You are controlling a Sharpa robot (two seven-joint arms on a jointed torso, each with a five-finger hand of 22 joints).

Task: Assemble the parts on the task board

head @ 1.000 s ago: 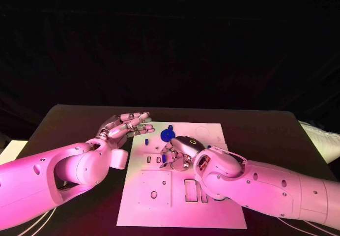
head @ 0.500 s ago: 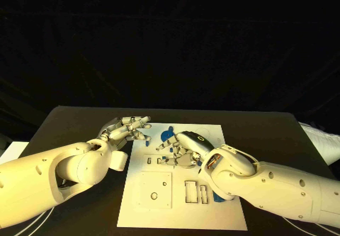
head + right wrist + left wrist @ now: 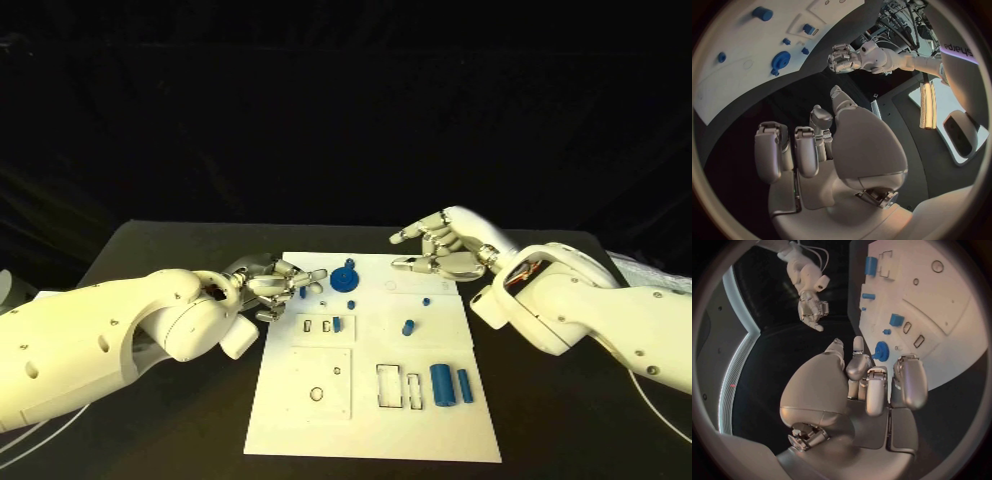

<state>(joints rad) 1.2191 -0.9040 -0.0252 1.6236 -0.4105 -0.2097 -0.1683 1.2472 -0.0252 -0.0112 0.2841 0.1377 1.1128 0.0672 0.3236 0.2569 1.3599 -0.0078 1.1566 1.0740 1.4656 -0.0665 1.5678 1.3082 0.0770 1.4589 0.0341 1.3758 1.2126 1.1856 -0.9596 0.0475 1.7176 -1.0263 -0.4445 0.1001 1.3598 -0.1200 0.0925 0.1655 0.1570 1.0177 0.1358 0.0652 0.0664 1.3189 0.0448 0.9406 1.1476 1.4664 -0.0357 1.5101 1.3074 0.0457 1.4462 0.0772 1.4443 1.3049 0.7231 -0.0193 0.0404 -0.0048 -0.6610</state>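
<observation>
— Where do things stand; is either hand carrying anything?

— Neither, as far as I can see; the right hand [image 3: 450,245] hangs over the far right corner of the task board [image 3: 368,425], fingers curled in on nothing; the left hand [image 3: 271,281] sits at the board's left edge, fingers bunched with no part between them.

— And the blue pieces?

— All on the white plate; the gear [image 3: 343,279] lies near the far edge, just beside the left hand's fingertips [image 3: 307,278]; a small peg [image 3: 410,326] lies loose near the middle; a small block [image 3: 336,323] stands beside the little slots on the left; two cylinders [image 3: 451,384] lie side by side on the right, next to the rectangular cut-outs.

— So which step would you guess is in hand?

— I'd say the gear; the left hand is nearest it, though that is only my reading.

— How should it go about it?

— Open the fingers first; come down over the gear and pinch it across its rim, not by its teeth on one side only; lift it level so it doesn't tip; mind the small pieces just beside it, which a stray finger could knock; seat it straight down onto its spot, then let go only once it sits flat.
</observation>
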